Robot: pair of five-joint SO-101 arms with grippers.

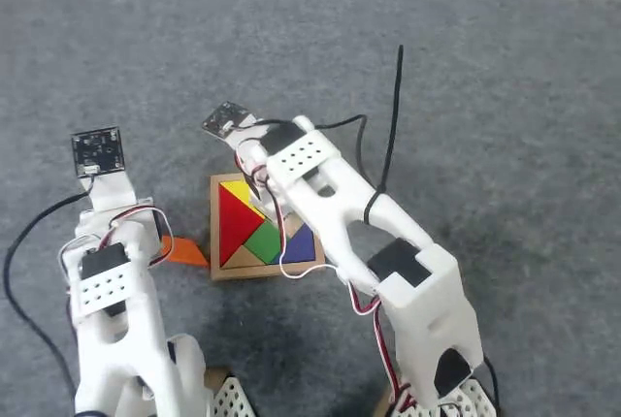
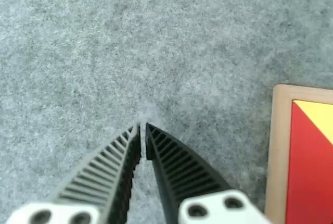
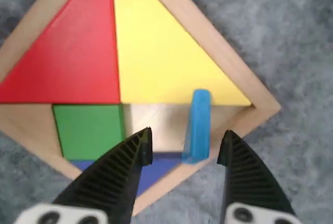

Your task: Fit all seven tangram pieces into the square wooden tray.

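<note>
The square wooden tray lies on grey carpet. Inside it sit a red triangle, a yellow triangle, a green square and a dark blue piece. A light blue piece stands on edge in a bare wooden gap of the tray, between the fingers of my open right gripper. An orange piece lies on the carpet just left of the tray, partly under the left arm. My left gripper is shut on nothing, over carpet beside the tray's rim.
Grey carpet spreads around the tray. A black cable rises from the right arm, which reaches across the tray from the front right. Both arm bases stand at the near edge.
</note>
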